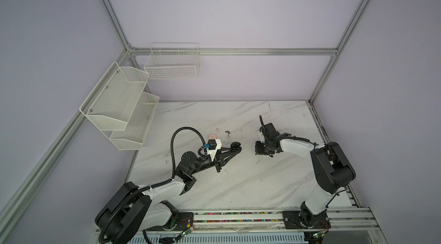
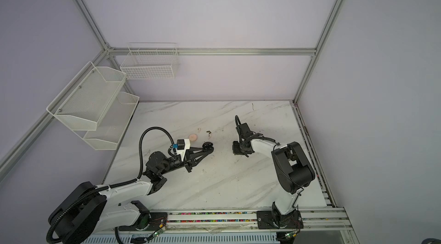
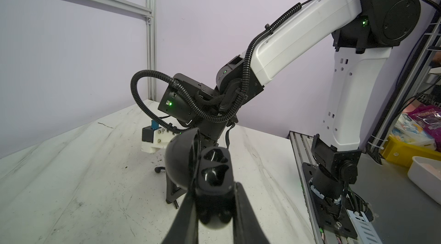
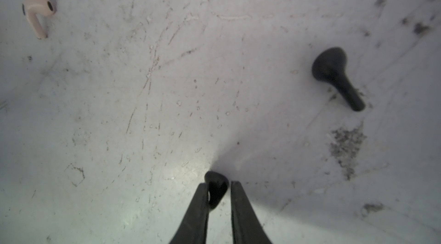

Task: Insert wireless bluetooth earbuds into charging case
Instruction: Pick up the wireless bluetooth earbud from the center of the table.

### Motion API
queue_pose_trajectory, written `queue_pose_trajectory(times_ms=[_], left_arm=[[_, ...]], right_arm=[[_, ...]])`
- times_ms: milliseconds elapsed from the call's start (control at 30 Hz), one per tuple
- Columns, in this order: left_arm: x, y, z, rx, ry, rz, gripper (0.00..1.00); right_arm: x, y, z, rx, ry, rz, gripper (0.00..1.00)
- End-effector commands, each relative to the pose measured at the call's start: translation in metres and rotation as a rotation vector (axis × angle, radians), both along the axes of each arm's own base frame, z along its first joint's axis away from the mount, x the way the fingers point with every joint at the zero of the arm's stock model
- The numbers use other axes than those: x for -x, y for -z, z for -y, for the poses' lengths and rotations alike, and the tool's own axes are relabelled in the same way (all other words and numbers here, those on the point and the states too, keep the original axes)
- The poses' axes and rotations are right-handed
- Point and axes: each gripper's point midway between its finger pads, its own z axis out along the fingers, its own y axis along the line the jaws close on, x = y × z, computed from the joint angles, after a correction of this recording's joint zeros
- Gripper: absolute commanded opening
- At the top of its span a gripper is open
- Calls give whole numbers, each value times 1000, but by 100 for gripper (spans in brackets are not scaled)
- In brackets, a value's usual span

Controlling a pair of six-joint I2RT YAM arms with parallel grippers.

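Right pincer (image 4: 218, 184) about half-hidden black earbud (image 4: 217, 189), grip unclear; left pincer (image 3: 213, 190) tight on case (image 3: 214, 173)

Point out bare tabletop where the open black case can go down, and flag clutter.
Free: the near table strip between the left arm and right arm; also the far band along the back wall. Crowded: the middle, where pink case, pink earbud and debris sit by the left tool holding the black case; two black earbuds at the right tool.
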Motion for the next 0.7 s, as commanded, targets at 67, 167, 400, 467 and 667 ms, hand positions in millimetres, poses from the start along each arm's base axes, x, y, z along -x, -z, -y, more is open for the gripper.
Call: queue_pose_trajectory(times_ms=[67,167,400,467,667], left_arm=[[4,-16,-1,43,11,52,0],[3,-15,-1,40,7,49,0],[3,-16,0,41,10,51,0],[3,-15,0,40,8,49,0],[3,-16,-1,42,7,52,0]], right_arm=[[0,5,0,10,-12,-24,20],[0,5,0,10,-12,-28,19],[0,4,0,10,-15,-26,17],[0,3,0,11,-16,-26,16],[1,0,2,18,-16,-26,15]])
